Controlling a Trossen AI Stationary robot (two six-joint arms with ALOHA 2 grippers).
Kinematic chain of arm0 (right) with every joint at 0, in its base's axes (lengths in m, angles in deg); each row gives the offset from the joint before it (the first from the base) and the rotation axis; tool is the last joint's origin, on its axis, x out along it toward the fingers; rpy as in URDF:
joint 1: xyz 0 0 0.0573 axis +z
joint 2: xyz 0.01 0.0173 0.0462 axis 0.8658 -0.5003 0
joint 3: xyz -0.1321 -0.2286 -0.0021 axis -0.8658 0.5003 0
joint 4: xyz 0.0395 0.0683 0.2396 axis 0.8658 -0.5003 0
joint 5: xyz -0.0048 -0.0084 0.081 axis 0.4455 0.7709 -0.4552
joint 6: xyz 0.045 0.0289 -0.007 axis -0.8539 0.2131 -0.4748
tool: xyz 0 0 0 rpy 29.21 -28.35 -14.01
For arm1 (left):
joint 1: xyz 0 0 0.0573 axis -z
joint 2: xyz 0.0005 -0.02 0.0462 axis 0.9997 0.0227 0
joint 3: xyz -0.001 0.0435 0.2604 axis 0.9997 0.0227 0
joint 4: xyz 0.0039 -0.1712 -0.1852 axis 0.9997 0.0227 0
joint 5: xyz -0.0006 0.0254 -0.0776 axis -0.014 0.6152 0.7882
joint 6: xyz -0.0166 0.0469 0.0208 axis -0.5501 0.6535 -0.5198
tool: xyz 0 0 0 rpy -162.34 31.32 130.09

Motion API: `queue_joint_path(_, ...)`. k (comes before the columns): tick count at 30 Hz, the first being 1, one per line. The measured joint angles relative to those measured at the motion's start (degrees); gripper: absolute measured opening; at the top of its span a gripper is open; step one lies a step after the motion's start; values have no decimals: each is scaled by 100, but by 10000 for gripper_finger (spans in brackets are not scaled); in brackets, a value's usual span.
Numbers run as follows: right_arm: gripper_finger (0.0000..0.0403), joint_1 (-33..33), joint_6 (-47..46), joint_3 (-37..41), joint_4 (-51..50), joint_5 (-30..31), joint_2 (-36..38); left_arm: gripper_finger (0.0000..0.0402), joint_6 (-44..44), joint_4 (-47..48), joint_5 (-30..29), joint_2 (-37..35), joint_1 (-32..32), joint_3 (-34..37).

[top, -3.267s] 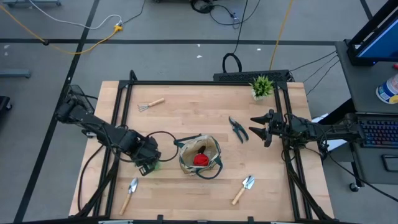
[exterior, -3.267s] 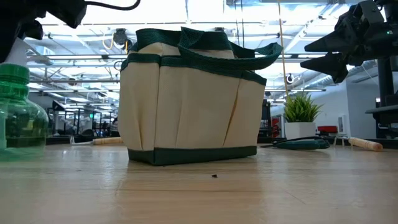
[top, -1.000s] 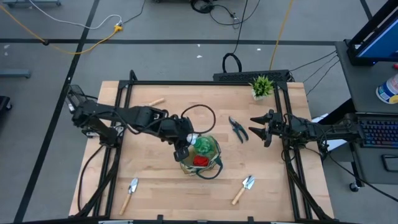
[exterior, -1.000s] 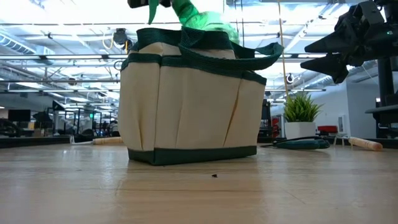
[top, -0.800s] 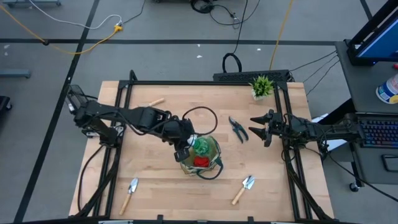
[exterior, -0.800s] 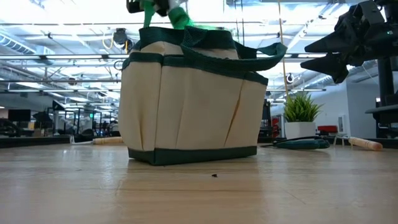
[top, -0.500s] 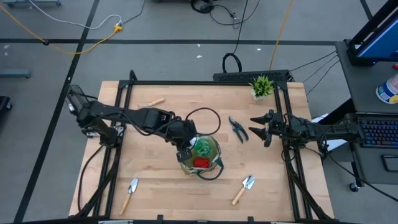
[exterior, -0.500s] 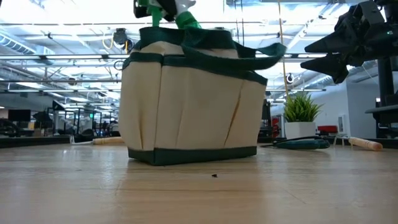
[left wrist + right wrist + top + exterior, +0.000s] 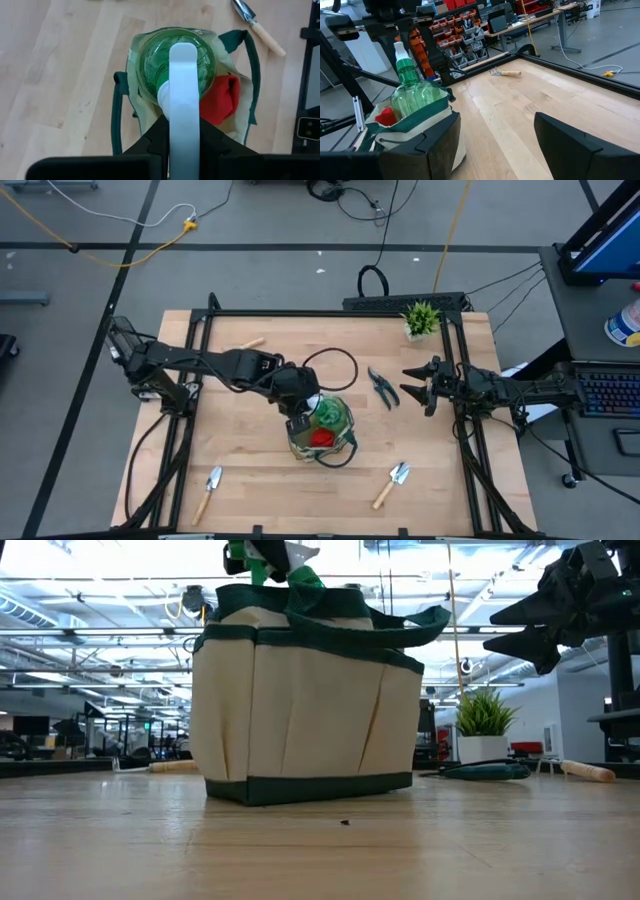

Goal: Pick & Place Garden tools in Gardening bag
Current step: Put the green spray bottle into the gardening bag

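The green-white bottle [image 9: 177, 62] is being held upright by its neck, clamped in the left end effector [image 9: 296, 416], with its body inside the bag [image 9: 335, 442], while the right end effector [image 9: 414, 385], spread apart, is being kept well right.

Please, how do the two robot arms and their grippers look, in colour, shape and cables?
Both arms are dark, jointed segments. A black cable loops above the left gripper. The right gripper has two dark, pointed fingers. In the left wrist view the fingers are dark too.
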Motion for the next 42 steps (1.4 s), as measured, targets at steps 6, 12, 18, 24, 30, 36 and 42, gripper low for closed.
queue_joint_path(6,249,2,-2,0,0,0,0,56,216,190,40,361,0,0)
queue_joint_path(12,249,0,0,2,4,1,0,56,411,103,59,518,-29,0)
queue_joint_path(18,249,0,1,2,1,0,-2,56,571,-13,165,736,-65,0)
queue_joint_path(24,249,0,1,2,-8,0,-4,56,720,-53,312,928,-74,0)
queue_joint_path(30,249,0,-1,2,4,0,-4,66,738,-51,320,921,-98,0)
queue_joint_path(36,249,0,-1,2,4,0,-4,100,738,-32,319,922,-98,2)
queue_joint_path(42,249,2,-1,2,4,0,-4,125,738,-35,319,922,-98,2)
